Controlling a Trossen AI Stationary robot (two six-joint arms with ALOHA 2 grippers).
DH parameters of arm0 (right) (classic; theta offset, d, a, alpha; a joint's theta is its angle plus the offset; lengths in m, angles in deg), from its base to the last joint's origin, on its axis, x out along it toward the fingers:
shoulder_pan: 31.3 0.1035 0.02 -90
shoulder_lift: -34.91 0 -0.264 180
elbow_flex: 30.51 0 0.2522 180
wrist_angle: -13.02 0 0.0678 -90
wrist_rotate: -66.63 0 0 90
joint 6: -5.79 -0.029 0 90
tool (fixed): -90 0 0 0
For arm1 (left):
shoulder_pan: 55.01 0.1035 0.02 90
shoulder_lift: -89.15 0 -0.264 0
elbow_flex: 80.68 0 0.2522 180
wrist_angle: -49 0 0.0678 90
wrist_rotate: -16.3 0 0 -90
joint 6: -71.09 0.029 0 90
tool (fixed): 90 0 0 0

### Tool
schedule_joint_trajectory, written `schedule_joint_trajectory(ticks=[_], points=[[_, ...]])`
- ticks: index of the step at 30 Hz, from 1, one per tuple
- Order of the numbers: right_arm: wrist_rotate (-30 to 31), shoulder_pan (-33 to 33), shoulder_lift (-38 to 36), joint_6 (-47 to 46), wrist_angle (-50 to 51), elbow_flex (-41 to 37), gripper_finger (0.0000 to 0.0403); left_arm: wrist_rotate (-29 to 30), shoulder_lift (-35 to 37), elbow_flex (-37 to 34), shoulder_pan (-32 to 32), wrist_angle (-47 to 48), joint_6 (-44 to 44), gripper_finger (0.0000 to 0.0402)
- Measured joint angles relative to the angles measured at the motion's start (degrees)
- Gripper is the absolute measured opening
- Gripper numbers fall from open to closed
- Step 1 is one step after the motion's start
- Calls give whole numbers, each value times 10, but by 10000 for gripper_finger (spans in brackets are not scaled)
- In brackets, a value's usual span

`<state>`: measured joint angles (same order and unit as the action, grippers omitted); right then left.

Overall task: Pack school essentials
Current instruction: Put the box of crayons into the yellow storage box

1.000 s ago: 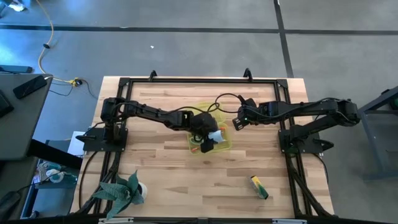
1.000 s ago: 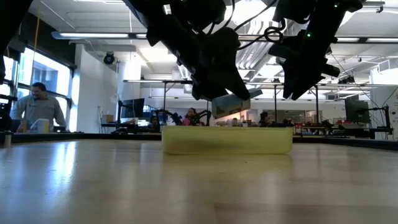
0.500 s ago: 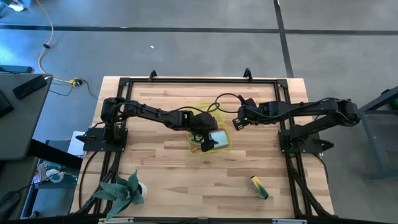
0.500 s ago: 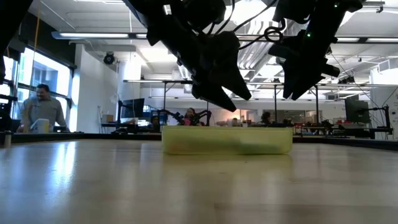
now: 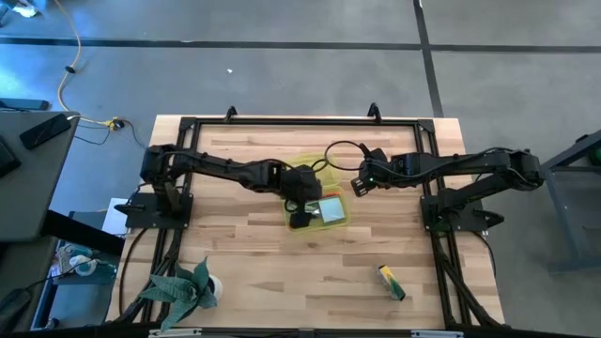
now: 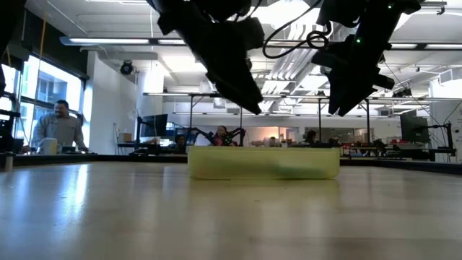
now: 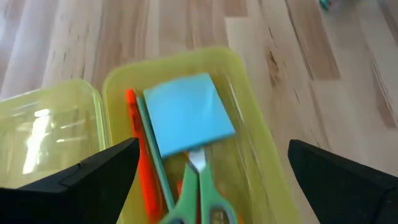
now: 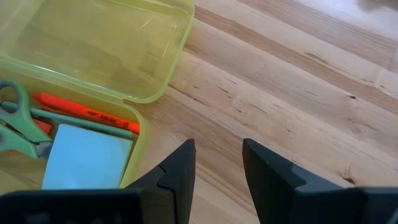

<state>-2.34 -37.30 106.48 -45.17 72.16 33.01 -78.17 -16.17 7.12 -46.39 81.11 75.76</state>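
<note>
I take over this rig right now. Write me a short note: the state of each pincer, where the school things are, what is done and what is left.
Left pincer: open, empty, above the yellow case.
Right pincer: empty, fingers slightly apart, waiting over bare table beside the case's open lid.
In the case: light-blue note pad lying on top, green-handled scissors, red-orange marker and a green pencil.
Done: these four things are packed.
Left: a yellow-green stick lies on the table near the front right corner, far from the case; it likely goes in next. The lid is not yet closed.
</note>
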Motion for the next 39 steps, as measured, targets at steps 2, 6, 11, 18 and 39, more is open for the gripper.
schedule_joint_trajectory(ticks=[2,6,11,18,39], points=[[0,0,0,0,-1,0,124,0,13,-11,1,13,5,400],[0,0,0,0,-1,0,124,-4,27,-63,9,-19,-12,400],[0,0,0,0,-2,0,124,-4,53,-114,18,-51,-45,400],[0,0,0,0,-3,0,124,-4,108,-155,16,-75,-55,400],[-37,-5,0,-14,-115,0,124,-3,362,-319,19,-174,-62,399]])
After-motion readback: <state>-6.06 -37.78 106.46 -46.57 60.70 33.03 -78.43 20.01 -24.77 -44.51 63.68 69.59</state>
